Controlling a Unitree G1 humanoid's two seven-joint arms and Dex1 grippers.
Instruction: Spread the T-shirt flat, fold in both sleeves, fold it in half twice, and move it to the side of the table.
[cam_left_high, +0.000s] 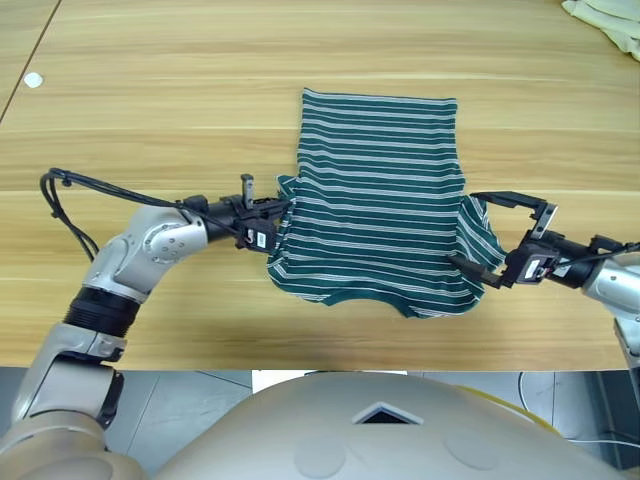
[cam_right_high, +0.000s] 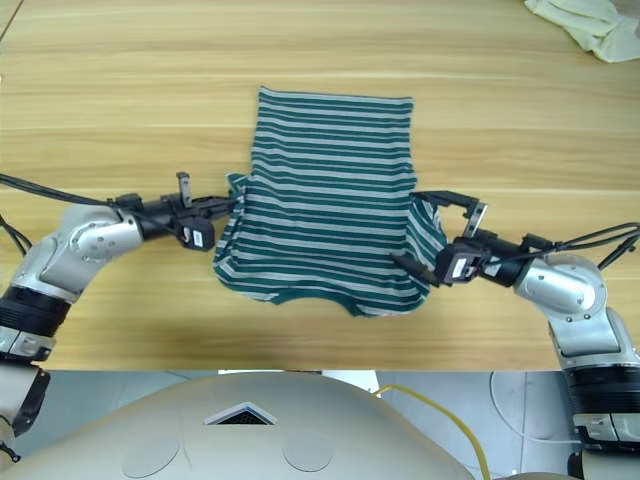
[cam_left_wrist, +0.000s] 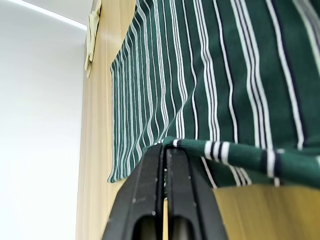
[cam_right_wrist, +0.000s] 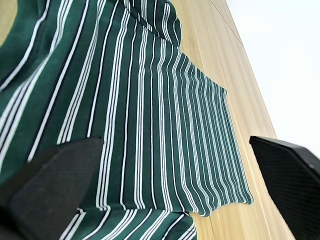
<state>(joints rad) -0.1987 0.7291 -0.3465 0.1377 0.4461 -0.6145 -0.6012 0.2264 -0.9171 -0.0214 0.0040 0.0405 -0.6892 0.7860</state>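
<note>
Wood tabletop (cam_left_high: 150, 120) under striped T-shirt (cam_left_high: 375, 200), left gripper (cam_left_high: 283, 208) tight on its edge, right gripper (cam_left_high: 462, 228) agape beside it

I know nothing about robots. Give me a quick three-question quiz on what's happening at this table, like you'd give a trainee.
1. True or false: the green fabric T-shirt with white stripes lies spread out on the light wooden table.
2. Which hand has its fingers spread open? A: left hand. B: right hand.
3. Fill in: the crumpled cream cloth lies at the table's far ____ corner.
Key: 1 true; 2 B; 3 right.
</note>
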